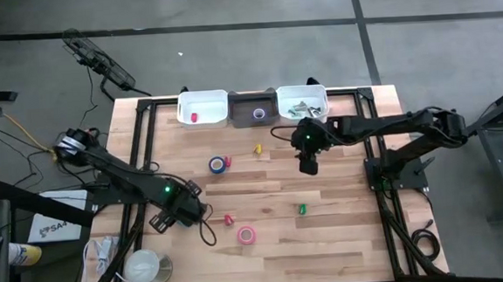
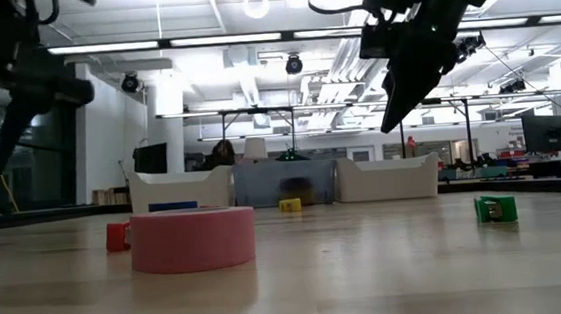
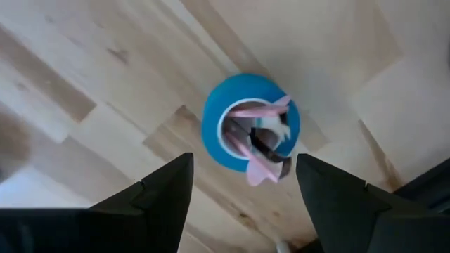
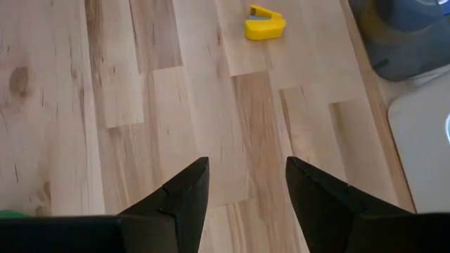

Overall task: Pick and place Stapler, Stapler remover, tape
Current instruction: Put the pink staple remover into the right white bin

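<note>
the blue tape (image 3: 250,121) lies flat just beyond the left gripper (image 3: 239,190), whose jaws are wide and empty; a pink piece sits in its hole. it looks light and stiff, best pinched across wall and hole. pink tape (image 1: 247,235) lies near centre. right gripper (image 4: 242,184), part open and empty, hangs over bare wood. far bins: left bin (image 1: 202,109) holds a red bit, middle bin (image 1: 252,107) a ring, right bin (image 1: 302,103) pale clutter.
</note>
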`<action>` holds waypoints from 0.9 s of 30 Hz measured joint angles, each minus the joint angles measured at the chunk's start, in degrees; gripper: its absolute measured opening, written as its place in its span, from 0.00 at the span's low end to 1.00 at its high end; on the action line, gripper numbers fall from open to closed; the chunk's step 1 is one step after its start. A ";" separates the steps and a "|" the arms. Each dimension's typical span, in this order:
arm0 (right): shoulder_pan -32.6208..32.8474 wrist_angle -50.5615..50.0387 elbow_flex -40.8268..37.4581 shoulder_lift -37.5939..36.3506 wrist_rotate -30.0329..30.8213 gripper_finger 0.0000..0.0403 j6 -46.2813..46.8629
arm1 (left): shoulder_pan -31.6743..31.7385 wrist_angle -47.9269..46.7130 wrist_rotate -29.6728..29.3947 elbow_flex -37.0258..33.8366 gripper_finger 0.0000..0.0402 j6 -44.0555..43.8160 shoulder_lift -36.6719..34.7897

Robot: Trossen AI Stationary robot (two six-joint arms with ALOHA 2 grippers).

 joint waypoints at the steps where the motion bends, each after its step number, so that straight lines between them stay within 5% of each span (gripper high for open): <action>1: 0.23 -0.02 0.00 0.00 0.16 0.45 0.21 | -0.56 0.06 0.13 0.00 0.62 -0.10 0.73; 27: 2.95 1.03 0.00 0.00 1.90 0.45 2.56 | -7.70 4.74 -8.57 -2.08 0.62 -10.58 2.45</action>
